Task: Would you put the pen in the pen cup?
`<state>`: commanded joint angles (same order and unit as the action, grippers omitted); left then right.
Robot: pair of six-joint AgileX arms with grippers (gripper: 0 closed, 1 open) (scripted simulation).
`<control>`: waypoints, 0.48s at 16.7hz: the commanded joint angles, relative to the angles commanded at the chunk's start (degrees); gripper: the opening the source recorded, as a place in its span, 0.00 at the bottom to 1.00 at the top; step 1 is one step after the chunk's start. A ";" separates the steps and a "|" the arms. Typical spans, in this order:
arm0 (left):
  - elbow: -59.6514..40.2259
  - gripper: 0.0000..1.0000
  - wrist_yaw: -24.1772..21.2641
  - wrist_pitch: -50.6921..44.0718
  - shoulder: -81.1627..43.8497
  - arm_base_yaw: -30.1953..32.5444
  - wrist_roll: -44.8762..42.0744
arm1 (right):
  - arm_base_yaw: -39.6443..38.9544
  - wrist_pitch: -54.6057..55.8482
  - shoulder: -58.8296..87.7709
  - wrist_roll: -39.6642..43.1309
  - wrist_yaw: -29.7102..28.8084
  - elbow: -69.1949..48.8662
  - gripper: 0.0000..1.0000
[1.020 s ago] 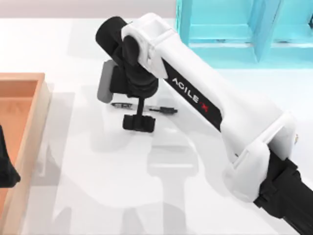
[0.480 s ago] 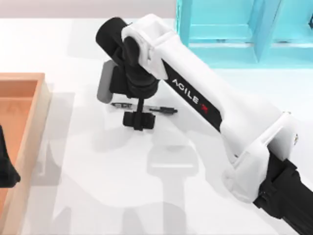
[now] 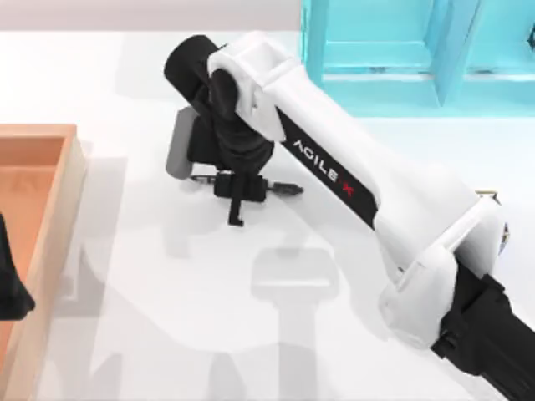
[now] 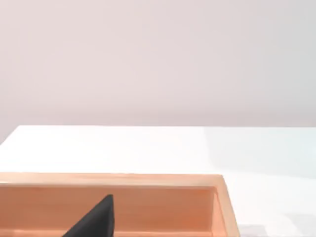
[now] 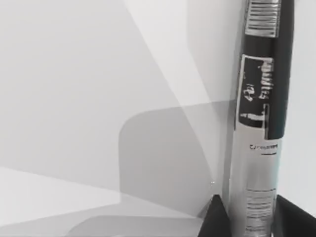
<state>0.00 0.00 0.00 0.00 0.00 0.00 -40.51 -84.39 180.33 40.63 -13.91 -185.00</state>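
The pen [image 3: 285,188] lies flat on the white table, left of centre, its silvery barrel and black clip close up in the right wrist view [image 5: 259,123]. My right gripper [image 3: 240,187] is down over the pen's middle. Its two black fingertips [image 5: 216,217] press against either side of the barrel, shut on the pen. Of the pen cup [image 3: 502,236] a thin sliver of blue wall and gold rim peeks out past my right forearm at the right edge. My left gripper [image 3: 10,288] rests parked over the orange tray at the far left.
An orange wooden tray [image 3: 73,167] runs along the table's left side, and its far wall [image 4: 123,180] appears in the left wrist view. A large turquoise shelf frame [image 3: 380,88] stands at the back right. My right arm reaches diagonally across the middle.
My right gripper has dropped onto the pen and its fingers have drawn in around the barrel. The pen has stayed in place. The left arm has not moved.
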 joint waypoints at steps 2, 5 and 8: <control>0.00 1.00 0.00 0.00 0.00 0.00 0.00 | 0.00 0.00 0.00 0.00 0.00 0.00 0.00; 0.00 1.00 0.00 0.00 0.00 0.00 0.00 | 0.00 0.00 0.00 0.00 0.00 0.00 0.00; 0.00 1.00 0.00 0.00 0.00 0.00 0.00 | -0.86 -0.48 -4.16 -0.93 0.68 0.99 0.00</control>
<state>0.00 0.00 0.00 0.00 0.00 0.00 -41.38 -84.87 176.17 39.70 -13.23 -184.01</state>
